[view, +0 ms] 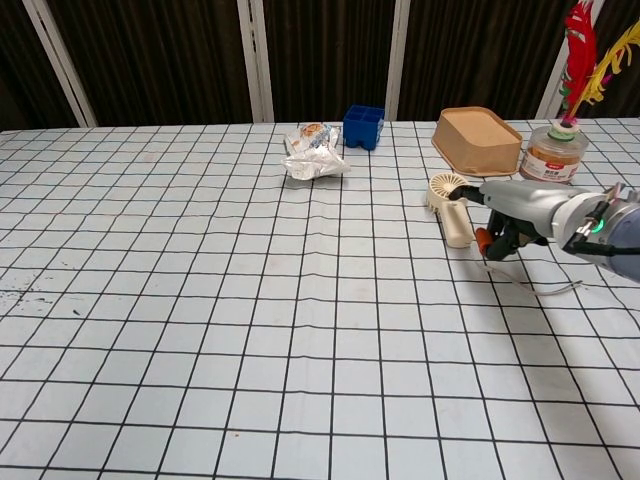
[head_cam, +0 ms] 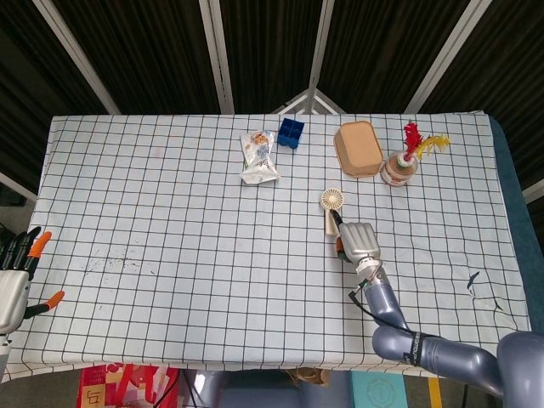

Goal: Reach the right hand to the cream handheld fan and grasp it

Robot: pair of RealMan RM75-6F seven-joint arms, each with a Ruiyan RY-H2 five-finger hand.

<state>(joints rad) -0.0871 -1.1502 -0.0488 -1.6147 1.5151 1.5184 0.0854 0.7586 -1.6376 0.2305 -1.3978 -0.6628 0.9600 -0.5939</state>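
Note:
The cream handheld fan (head_cam: 332,204) (view: 452,205) lies flat on the checked tablecloth right of centre, round head toward the far side and handle toward me. My right hand (head_cam: 358,240) (view: 522,211) hovers low just right of the handle. Its fingers are stretched toward the fan and its orange-tipped thumb is down by the handle's end. Nothing is closed around the handle. My left hand (head_cam: 14,274) shows only in the head view, at the table's near left corner, fingers spread and holding nothing.
Behind the fan stand a tan tray (head_cam: 358,147) (view: 478,140) and a jar with red and yellow feathers (head_cam: 398,168) (view: 553,152). A snack bag (head_cam: 258,157) (view: 315,155) and a blue box (head_cam: 291,133) (view: 363,126) sit at the far centre.

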